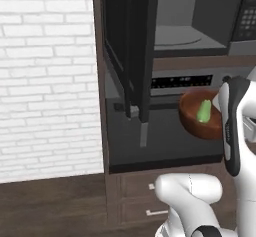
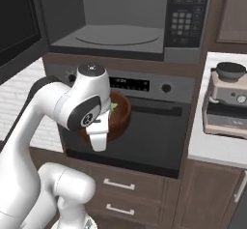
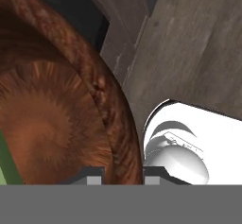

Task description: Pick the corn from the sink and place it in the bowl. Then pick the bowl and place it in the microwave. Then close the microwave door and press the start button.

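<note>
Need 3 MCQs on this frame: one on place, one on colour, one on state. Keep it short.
1. Where is the small green-husked corn cob?
A. on the microwave's turntable
B. inside the round reddish-brown wooden bowl
C. on the wooden floor

2. What colour is the wall left of the cabinet?
A. white brick
B. blue tile
C. bare grey concrete

3. How does the dark grey microwave door with its black glass window stand?
A. shut
B. taken off
C. swung open

Answers:
1 B: in the left base view the cob lies in the bowl, which the gripper holds up in front of the grey oven, its jaws clamped on the rim.
2 A: the white brick wall runs beside the brown cabinet.
3 C: the door stands out edge-on and the microwave cavity shows bare.
</note>
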{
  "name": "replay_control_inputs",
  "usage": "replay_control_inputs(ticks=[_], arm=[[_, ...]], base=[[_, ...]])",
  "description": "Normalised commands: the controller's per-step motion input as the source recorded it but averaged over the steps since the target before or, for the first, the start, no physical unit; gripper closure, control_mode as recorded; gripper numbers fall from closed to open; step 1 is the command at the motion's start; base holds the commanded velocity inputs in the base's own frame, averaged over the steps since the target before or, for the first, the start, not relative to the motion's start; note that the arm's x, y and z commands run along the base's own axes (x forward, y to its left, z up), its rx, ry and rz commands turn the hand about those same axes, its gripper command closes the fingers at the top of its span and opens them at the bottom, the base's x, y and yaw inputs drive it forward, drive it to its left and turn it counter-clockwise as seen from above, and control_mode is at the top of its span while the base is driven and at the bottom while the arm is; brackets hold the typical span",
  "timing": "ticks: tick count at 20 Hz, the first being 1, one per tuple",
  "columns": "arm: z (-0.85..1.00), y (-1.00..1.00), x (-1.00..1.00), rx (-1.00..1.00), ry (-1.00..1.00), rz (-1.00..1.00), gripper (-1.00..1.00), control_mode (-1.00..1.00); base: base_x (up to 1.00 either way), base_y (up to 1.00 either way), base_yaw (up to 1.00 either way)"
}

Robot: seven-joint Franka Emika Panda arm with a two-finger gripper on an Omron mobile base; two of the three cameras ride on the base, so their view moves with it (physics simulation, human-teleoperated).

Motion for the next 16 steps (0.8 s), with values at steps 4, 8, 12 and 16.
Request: replay_control_inputs(ticks=[4,8,12,16], arm=[[0.00,0.00,0.00,0.00,0.00,0.00,1.00,1.00],[0.00,0.00,0.00,0.00,0.00,0.00,1.00,1.00],[0.00,0.00,0.00,0.00,0.00,0.00,1.00,1.00],[0.00,0.00,0.00,0.00,0.00,0.00,1.00,1.00]], base=[[0.59,0.00,-0.03],[0.44,0.00,-0.02],[0.24,0.00,0.00],[0.31,0.00,0.00]])
